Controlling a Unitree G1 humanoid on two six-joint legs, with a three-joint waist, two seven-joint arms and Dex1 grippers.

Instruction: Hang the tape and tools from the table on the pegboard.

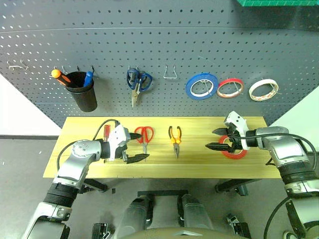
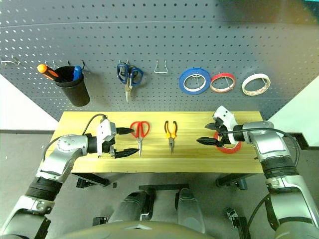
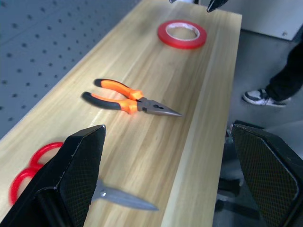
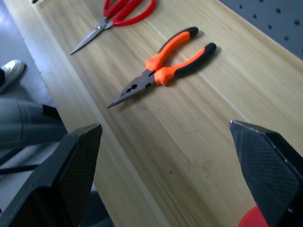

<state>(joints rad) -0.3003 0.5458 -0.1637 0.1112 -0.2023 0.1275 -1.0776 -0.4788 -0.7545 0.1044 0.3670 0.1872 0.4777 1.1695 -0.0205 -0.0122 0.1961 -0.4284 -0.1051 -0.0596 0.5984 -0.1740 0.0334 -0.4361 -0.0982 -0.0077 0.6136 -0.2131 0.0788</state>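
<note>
Nothing from the table (image 1: pixel 199 164) hangs on the pegboard (image 1: pixel 164 50) yet, so this looks like the first reach of the job. In the head view, the red tape (image 1: pixel 238 153) lies flat at the right of the wooden top, the pliers (image 1: pixel 175 139) at centre, the red scissors (image 1: pixel 144 135) just left of them, and the red-handled screwdriver (image 1: pixel 105 132) at the far left, partly hidden behind the left wrist. The right gripper (image 1: pixel 224 139) hovers right over the tape's left edge, tilted downward and pointing towards the picture's left, its fingers spread wide and empty. The left gripper (image 1: pixel 138 147) is moving well above the table beside the scissors, pointing right, likewise spread and holding nothing. The next move probably calls for the right gripper to drop over the ring's rim and pinch it, while the left settles on the scissors.
</note>
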